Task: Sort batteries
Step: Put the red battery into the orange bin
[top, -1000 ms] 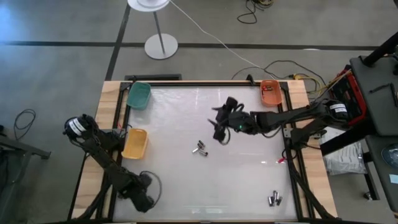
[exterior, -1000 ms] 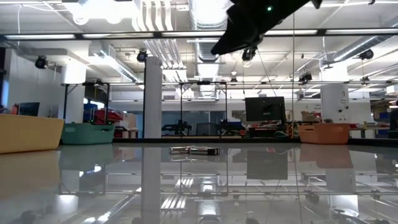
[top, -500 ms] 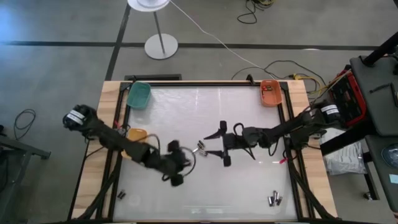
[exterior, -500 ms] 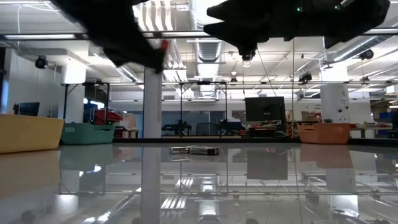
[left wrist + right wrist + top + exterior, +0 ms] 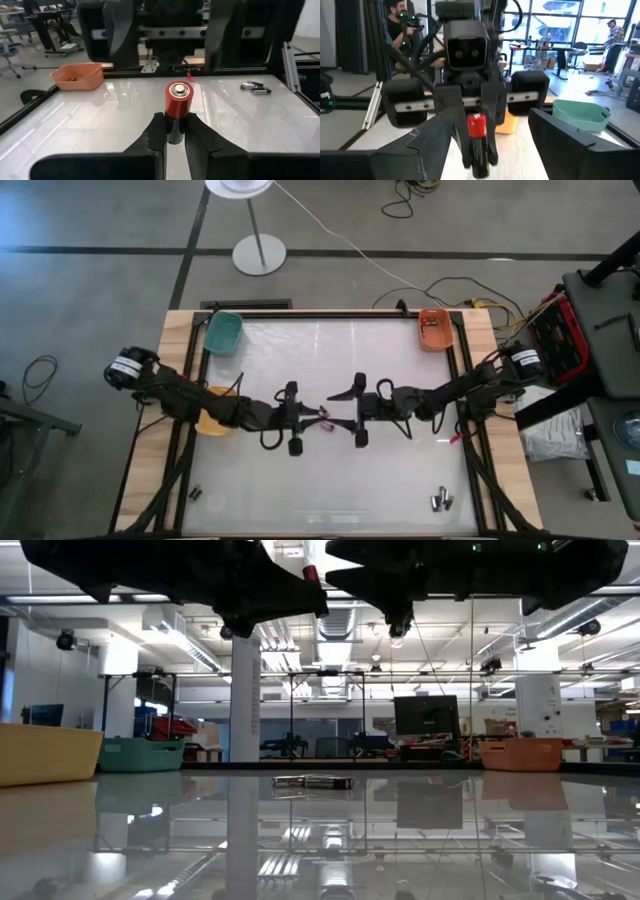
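Two arms meet over the middle of the table (image 5: 400, 480) in the high view: your left gripper (image 5: 308, 418) reaches in from the yellow bin (image 5: 213, 420) side and your right gripper (image 5: 352, 412) faces it from the other. A pair of loose batteries (image 5: 324, 418) lies on the surface between and beneath them, more batteries (image 5: 441, 500) sit near the front right corner, and a few small ones (image 5: 196, 494) lie off the front left edge. The green bin (image 5: 223, 333) and orange bin (image 5: 435, 329) stand at the far corners.

From the low view, both arms hang dark across the top, well above the glossy surface. The loose pair (image 5: 313, 781) rests flat on the table, untouched.

Your left wrist view settles the grip: the left fingers (image 5: 152, 132) are pinched on a red-topped battery (image 5: 178, 102), held upright with its silver cap up. Beyond it the other arm looms close.

Your right wrist view shows the same battery (image 5: 477, 126) side-on between the left arm's fingers, while the right fingers (image 5: 560, 131) stand spread wide on either side, holding nothing. People are in the room behind.

Watch the closeness. If you drive either arm forward, the grippers could knock together. The pinch sits low on the dark part of the battery, so a bump may tip it out, and it would likely roll on that slick surface.
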`<state>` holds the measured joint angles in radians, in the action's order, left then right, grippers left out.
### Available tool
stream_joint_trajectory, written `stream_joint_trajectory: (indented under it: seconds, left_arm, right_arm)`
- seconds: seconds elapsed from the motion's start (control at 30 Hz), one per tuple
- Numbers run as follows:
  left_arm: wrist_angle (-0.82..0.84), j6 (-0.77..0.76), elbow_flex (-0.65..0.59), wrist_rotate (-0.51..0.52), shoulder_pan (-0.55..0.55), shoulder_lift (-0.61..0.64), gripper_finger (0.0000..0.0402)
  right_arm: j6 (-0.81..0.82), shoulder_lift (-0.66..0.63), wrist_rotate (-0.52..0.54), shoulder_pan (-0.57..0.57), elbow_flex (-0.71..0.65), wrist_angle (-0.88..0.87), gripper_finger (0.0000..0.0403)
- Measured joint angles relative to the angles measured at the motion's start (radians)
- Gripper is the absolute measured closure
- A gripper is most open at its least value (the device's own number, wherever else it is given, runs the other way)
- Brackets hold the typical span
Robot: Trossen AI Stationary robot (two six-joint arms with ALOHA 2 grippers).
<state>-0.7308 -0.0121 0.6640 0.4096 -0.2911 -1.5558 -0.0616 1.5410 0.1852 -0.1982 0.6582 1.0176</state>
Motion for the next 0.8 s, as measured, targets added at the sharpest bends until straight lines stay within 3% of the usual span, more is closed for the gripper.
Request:
stream_joint_trajectory:
  seconds: [0.47,0.8]
  left_arm:
    - [-0.054,0.03,0.029,-0.033,0.005,0.0,0.038]
    - [-0.062,0.025,0.029,-0.022,0.005,-0.001,0.038]
  right_arm:
    - [0.043,0.064,-0.006,0.002,0.092,-0.039,0.0215]
    - [0.039,0.055,-0.01,0.002,0.091,-0.052,0.0335]
